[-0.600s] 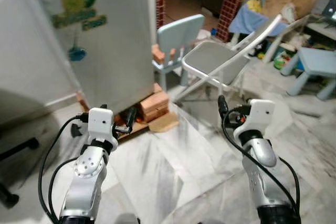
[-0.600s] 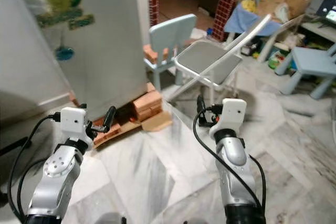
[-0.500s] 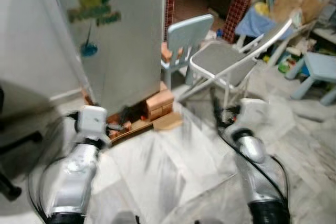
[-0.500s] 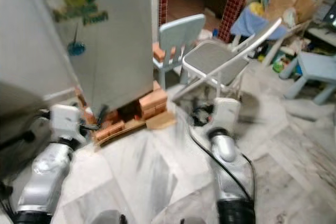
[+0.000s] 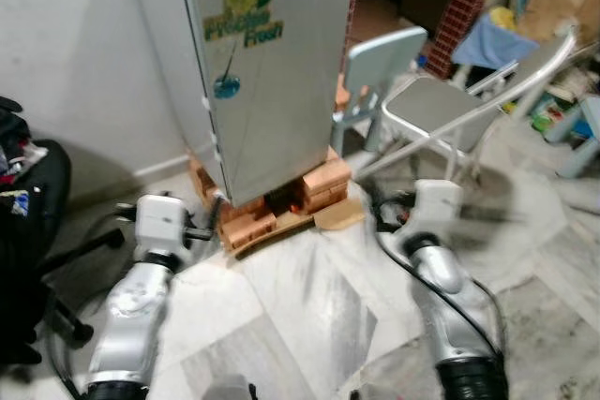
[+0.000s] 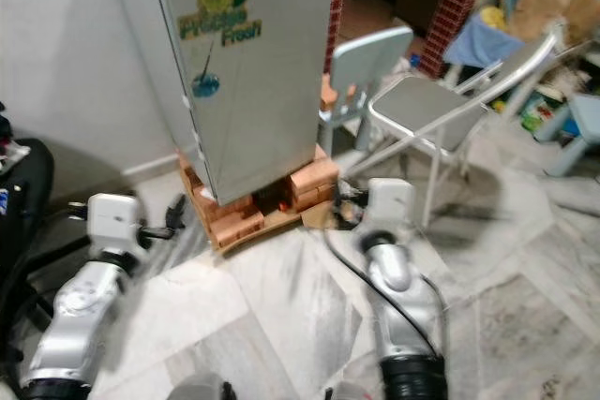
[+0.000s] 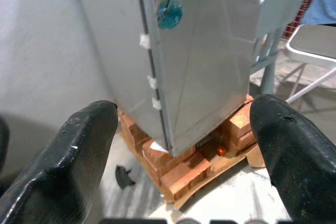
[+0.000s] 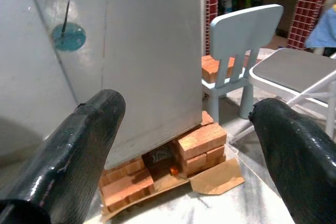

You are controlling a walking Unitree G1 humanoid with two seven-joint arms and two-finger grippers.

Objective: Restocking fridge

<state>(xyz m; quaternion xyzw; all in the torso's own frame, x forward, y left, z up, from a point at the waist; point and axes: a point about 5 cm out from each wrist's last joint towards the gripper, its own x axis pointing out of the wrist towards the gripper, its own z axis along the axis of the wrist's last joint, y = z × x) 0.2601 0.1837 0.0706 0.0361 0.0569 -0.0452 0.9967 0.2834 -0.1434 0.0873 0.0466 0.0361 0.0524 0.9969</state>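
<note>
Left eye view puts fridge [image 5: 272, 72] dead ahead on its bricks [image 5: 323, 185], door shut, tall axis upright, nearer left gripper [image 7: 178, 145] than right gripper [image 8: 184, 145]; both jaws spread wide apart, holding nothing.

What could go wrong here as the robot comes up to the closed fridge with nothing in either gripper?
The fridge stands on stacked bricks, so a hard pull on its door might rock it. The folding chair and small blue chair crowd its right side, where the right gripper could snag. Both the left gripper and the right are open and empty, so there is nothing to stock.
</note>
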